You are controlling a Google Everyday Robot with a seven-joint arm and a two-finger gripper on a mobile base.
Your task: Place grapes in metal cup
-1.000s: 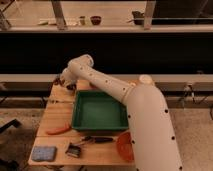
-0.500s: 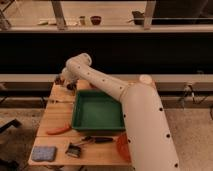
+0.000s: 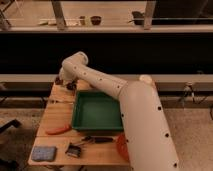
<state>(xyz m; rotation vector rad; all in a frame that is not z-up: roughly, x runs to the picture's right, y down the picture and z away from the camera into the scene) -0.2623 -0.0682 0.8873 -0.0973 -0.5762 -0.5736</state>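
Observation:
My gripper point(image 3: 67, 84) hangs from the white arm over the far left corner of the wooden table point(image 3: 57, 112). A small dark lump that looks like the grapes point(image 3: 72, 87) sits right at the gripper's tip; I cannot tell if it is held. A small dull grey shape just left of it may be the metal cup point(image 3: 59, 80), partly hidden by the wrist.
A green tray point(image 3: 80, 122) fills the table's middle. An orange carrot point(image 3: 58, 130) lies at its left front. A blue sponge point(image 3: 44, 152), a small black object point(image 3: 74, 149) and a dark tool point(image 3: 98, 140) lie along the front edge. An orange bowl point(image 3: 120, 147) peeks from behind the arm.
The arm's elbow has shifted a little to the left and the wrist has stayed over the far left corner. Nothing on the table has visibly moved.

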